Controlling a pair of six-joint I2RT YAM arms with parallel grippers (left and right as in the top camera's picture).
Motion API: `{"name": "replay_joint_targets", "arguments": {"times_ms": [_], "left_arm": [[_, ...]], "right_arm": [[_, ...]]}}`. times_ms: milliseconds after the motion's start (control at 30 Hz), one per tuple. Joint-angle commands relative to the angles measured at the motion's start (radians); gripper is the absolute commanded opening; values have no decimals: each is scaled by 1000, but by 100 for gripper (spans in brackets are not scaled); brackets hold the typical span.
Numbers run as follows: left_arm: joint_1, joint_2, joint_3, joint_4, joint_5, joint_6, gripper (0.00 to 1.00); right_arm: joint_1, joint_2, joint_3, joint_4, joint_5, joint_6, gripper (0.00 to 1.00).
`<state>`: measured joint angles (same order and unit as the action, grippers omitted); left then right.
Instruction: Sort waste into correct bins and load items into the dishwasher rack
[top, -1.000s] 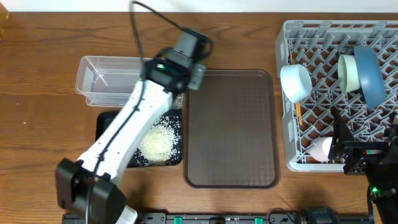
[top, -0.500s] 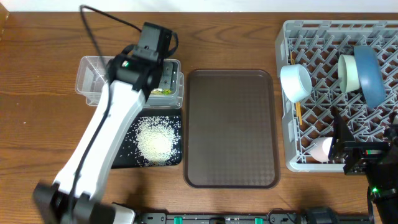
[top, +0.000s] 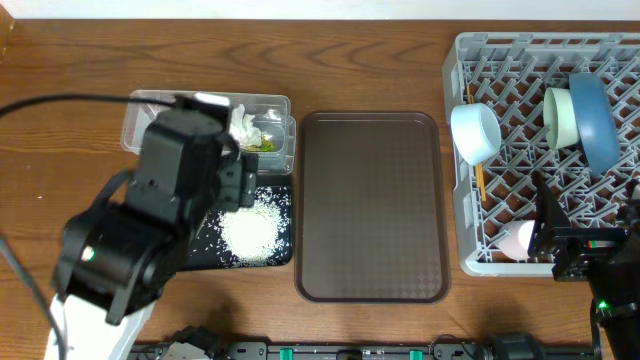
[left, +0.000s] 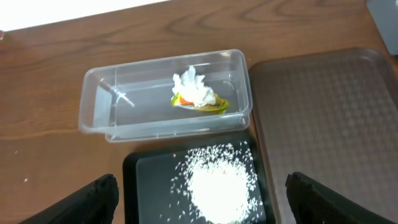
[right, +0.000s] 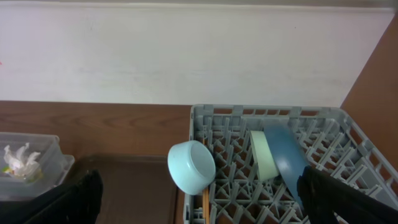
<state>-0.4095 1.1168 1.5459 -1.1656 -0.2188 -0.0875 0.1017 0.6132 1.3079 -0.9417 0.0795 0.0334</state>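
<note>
The crumpled white tissue (left: 194, 90) and the yellow-green wrapper (left: 214, 106) lie loose at the right end of the clear tub (left: 99, 112). Rice (left: 217, 183) is heaped in the black tray (left: 134, 186) just in front of it. My left gripper (left: 202, 199) hangs high above that tray, open and empty. The grey rack (top: 620, 50) holds the white bowl (top: 475, 132), pale-green bowl (top: 558, 115), blue bowl (top: 595, 120), pink cup (top: 515, 242) and chopsticks (top: 479, 180). My right gripper (right: 199, 205) is open and empty at the rack's front edge.
The brown serving tray (top: 370, 205) lies bare between the black tray and the rack. My raised left arm (top: 150, 230) hides the left half of the black tray from above. A white wall runs behind the table.
My left gripper opened over the tub's right end, leaving the tissue and wrapper inside. It then rose and drew back over the black tray. The right arm stayed still.
</note>
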Motion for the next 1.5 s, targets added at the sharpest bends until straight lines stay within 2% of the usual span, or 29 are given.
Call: {"name": "replay_joint_targets", "arguments": {"times_ms": [0, 133, 367, 533, 767, 1000, 1267, 1400, 1467], "left_arm": [[0, -71, -16, -2, -63, -31, 88], [10, -180, -130, 123, -119, -10, 88], [144, -451, -553, 589, -37, 15, 89], [196, -630, -819, 763, -26, 15, 89], [250, -853, -1117, 882, -24, 2, 89], [259, -1017, -1311, 976, -24, 0, 89], [259, -1116, -1458, 1042, -25, 0, 90], [259, -1115, -1531, 1148, -25, 0, 90], [259, -1115, -1542, 1146, -25, 0, 90]], "right_arm": [[3, 2, 3, 1, 7, -5, 99], [3, 2, 3, 1, 7, -5, 99], [3, 2, 3, -8, 7, -5, 99], [3, 2, 3, -80, 7, -5, 99], [3, 2, 3, -256, 7, -5, 99], [3, 2, 3, -444, 7, -5, 99], [3, 2, 3, -572, 7, -5, 99], [3, 2, 3, -589, 7, -5, 99], [3, 2, 3, -589, 7, -5, 99]]}}
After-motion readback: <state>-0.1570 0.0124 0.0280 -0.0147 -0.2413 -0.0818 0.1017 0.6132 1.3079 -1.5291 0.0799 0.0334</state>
